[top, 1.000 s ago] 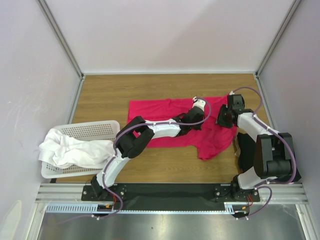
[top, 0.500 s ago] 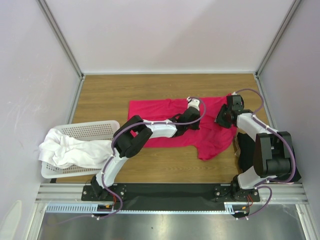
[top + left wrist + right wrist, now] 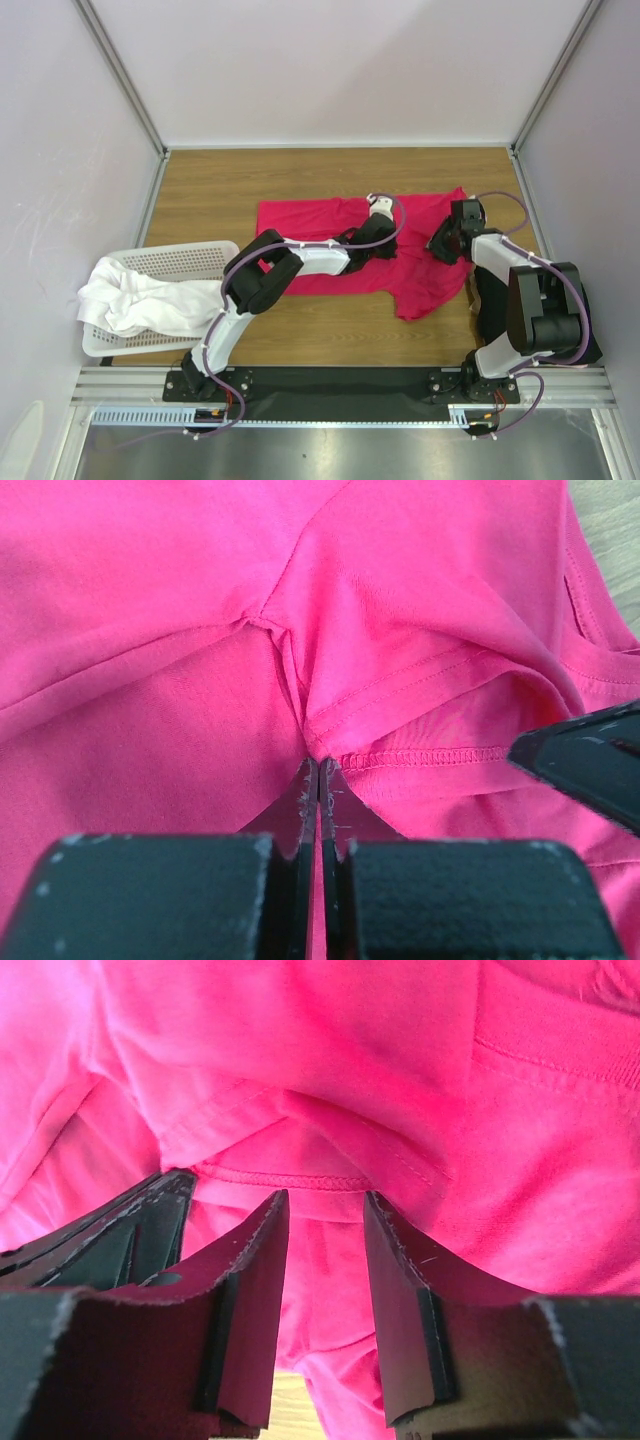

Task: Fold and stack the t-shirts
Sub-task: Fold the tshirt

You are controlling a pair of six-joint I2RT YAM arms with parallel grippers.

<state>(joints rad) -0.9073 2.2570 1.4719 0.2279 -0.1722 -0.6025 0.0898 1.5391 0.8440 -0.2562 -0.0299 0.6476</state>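
Left gripper clenched, tips nipping thin fabric at sleeve hem of crimson-pink t-shirt. Right gripper released, jaws parted over same hem, nothing pinched. Shirt lies on table, middle toward right edge; left part flat, right part bunched, flap trailing toward near edge. Step looks like spreading before first fold. Next move calls for right jaws to close on hem, then both arms to draw cloth flat. White t-shirts heaped in basket at left edge.
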